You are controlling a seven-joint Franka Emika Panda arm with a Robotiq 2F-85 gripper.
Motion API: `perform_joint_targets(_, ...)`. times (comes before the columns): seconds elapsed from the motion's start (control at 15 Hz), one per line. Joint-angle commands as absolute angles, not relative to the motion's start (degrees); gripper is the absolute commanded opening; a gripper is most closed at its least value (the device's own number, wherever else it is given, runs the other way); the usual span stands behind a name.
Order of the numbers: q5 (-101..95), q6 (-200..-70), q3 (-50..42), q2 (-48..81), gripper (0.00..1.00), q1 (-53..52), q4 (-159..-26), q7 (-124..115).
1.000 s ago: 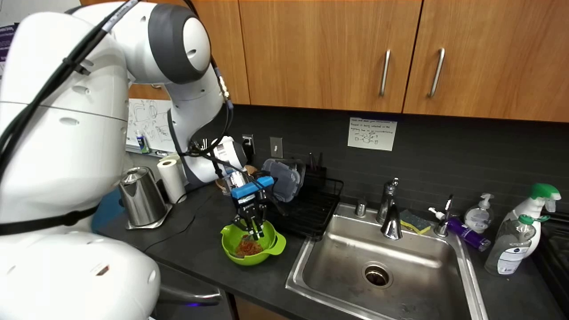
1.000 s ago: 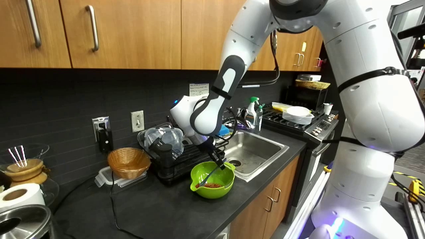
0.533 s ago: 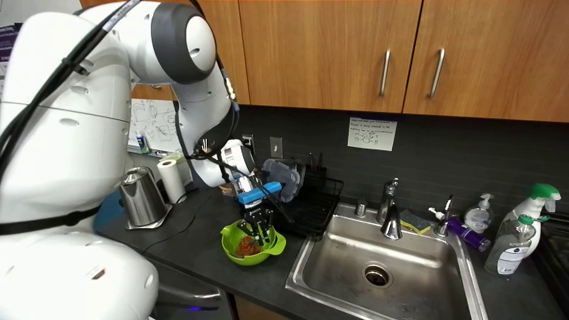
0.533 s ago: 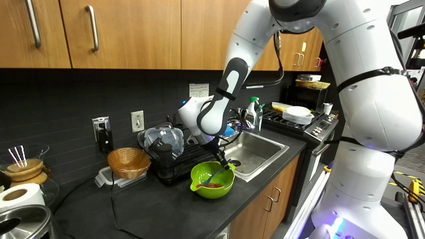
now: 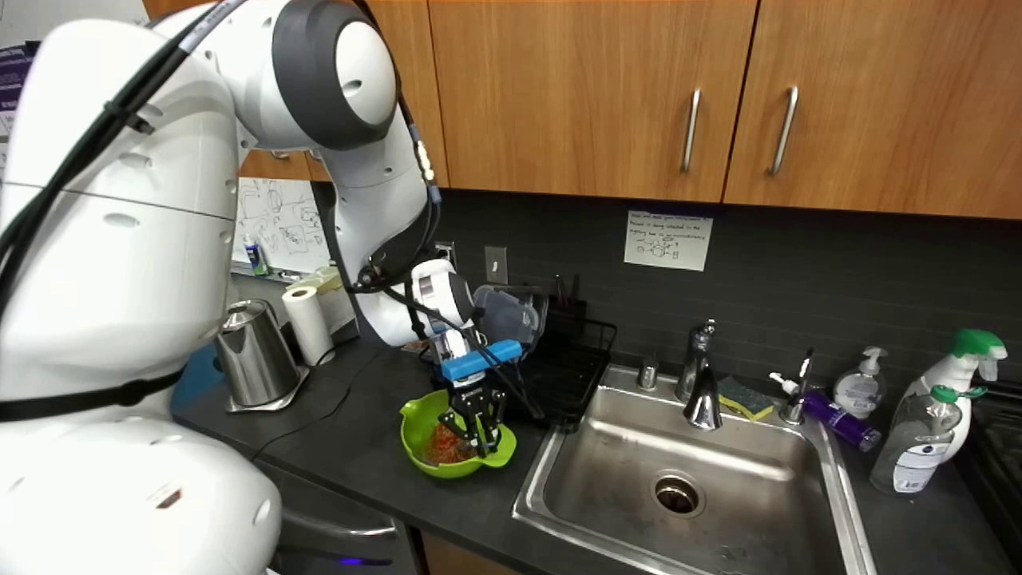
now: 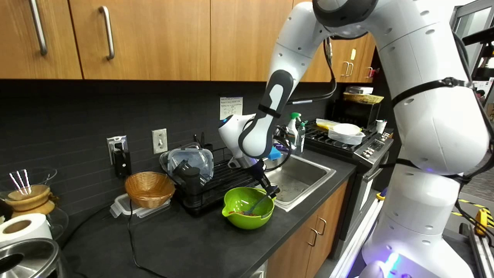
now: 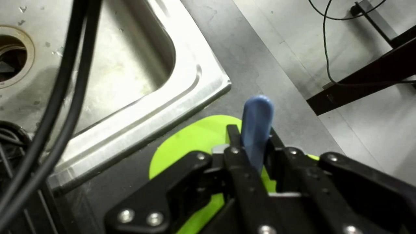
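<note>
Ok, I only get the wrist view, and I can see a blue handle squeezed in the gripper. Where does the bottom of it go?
Observer: In an exterior view, the blue utensil slants down from the gripper into the green bowl.
Operator: Ooh! Is there anything inside?
Observer: Yes, some reddish-brown stuff in the bottom; both exterior views show it.
Operator: And is there something else around that I can't see?
Observer: A brown wicker basket, beside the black dish rack.
</note>
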State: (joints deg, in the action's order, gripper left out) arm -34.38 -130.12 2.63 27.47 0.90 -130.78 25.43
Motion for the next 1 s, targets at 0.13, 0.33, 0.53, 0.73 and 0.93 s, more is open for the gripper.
perform_joint_targets(0.13, -34.1, -129.4, 1.9, 24.9, 0.05, 0.8, -132.8, 25.9)
perform_joint_targets(0.33, -34.1, -128.4, 1.8, 24.5, 0.05, 0.6, -132.7, 25.7)
perform_joint_targets(0.53, -33.9, -126.8, 2.0, 24.2, 0.05, 0.4, -132.4, 25.6)
perform_joint_targets(0.73, -33.1, -125.0, 2.4, 25.7, 0.05, 0.4, -130.8, 26.6)
perform_joint_targets(0.93, -32.9, -122.2, 2.8, 27.7, 0.05, 0.1, -128.7, 26.8)
